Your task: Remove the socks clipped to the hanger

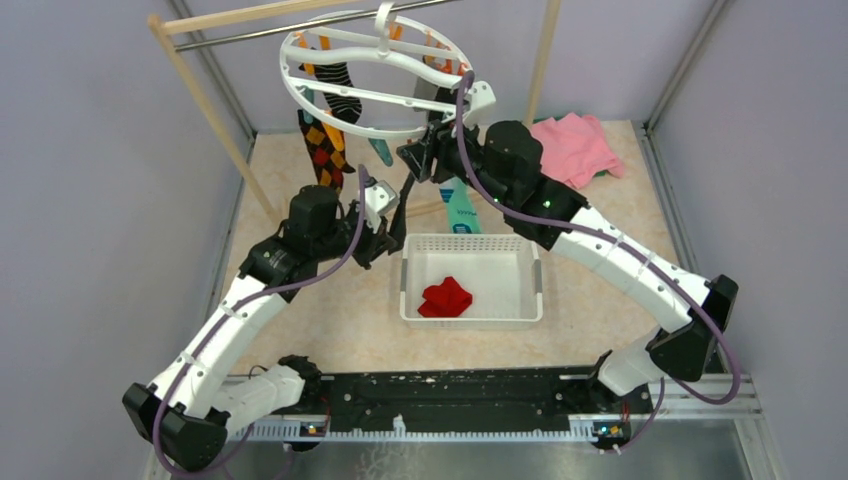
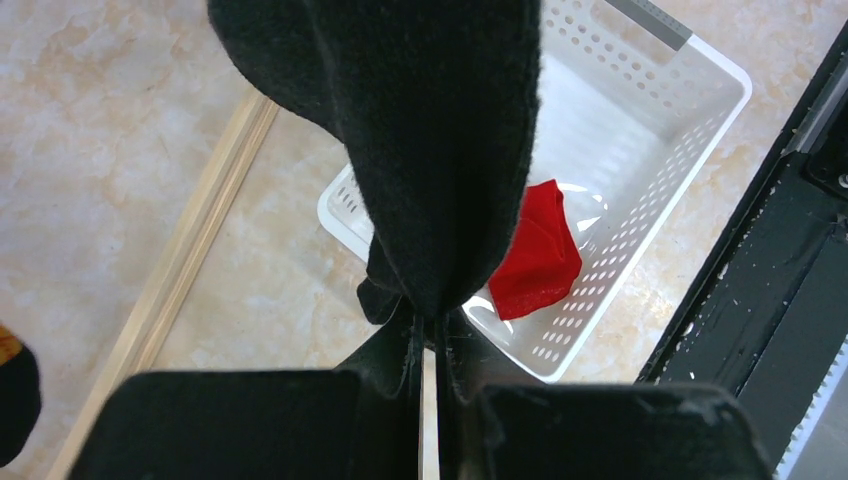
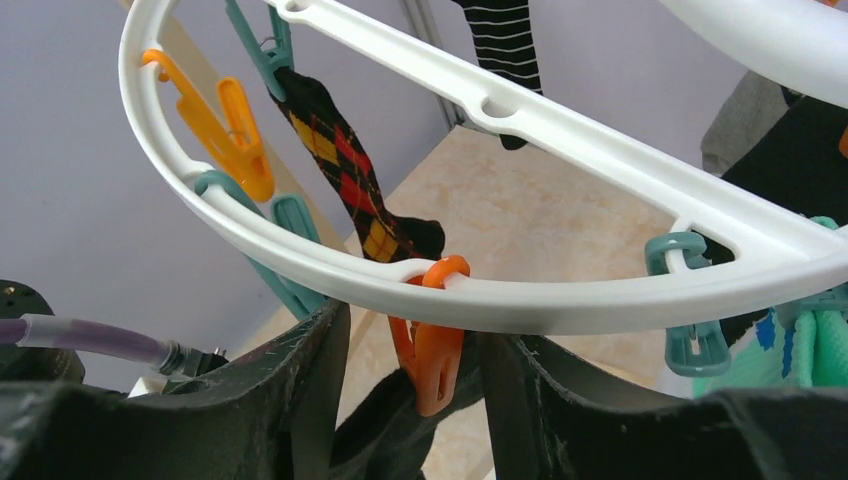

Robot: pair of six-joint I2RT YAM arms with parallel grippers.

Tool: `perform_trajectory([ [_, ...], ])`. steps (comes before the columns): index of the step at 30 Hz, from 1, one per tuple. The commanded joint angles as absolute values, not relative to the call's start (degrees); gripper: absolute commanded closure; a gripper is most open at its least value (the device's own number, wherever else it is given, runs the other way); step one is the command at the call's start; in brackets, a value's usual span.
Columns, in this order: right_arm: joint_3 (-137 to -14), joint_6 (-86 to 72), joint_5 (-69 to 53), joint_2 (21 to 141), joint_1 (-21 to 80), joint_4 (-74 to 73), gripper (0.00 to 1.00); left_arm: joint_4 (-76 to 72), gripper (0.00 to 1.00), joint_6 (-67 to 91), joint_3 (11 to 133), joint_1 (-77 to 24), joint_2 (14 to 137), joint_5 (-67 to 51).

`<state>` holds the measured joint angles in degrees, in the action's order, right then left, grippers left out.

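High at the back, hooked on the rod of the rack (image 1: 213,112): the hanger (image 1: 372,128), tilted, its far edge close to the rear wall. Clipped under its ring and dangling toward the desk (image 1: 335,320): argyle sock (image 1: 322,150), striped sock (image 1: 345,98), teal sock (image 1: 460,210).

Just beside the far-left corner of the white basket (image 1: 472,242): left gripper (image 2: 428,350), jaws clamped together on the black sock (image 2: 430,150), cloth rising wide from the tips.

Up at the ring's near edge: right gripper (image 3: 415,370), jaws apart, one on either side of an orange clip (image 3: 432,350), no clear contact with it. Dark fabric hanging just below that clip.

Tight there: white rim straight across above the fingers, a teal clip (image 3: 690,335) near on the right, with the teal sock next to it.

Open desk left of the basket and between basket and arm bases. Close under the left wrist: a wooden base bar (image 2: 190,260), running past the basket's corner.

Inside the basket, loose on its floor: red sock (image 1: 445,297). Back right, well apart from both arms: pink cloth (image 1: 575,145).
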<state>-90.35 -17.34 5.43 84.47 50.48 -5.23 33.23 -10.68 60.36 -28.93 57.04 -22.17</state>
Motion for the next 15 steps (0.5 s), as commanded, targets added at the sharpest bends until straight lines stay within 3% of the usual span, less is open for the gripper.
perform_trajectory([
  [1, -90.46, -18.89, 5.2, 82.01, 49.72, -1.5, 0.49, 31.22, 1.0, -11.34, 60.04, -28.9, 55.87, -22.52],
  [6, -90.79, -18.91, 6.23, 82.47, 49.7, -0.82, 0.45, 30.82, 1.0, -10.52, 59.03, -28.9, 55.2, -22.7],
  [12, -91.79, -18.89, 9.26, 83.55, 50.21, -0.47, 0.48, 29.44, 1.0, -8.28, 58.89, -28.91, 56.23, -23.02],
  [15, -91.68, -17.59, 12.34, 83.69, 51.51, -0.42, 0.39, 28.03, 1.0, -6.6, 58.89, -28.91, 56.99, -21.67],
])
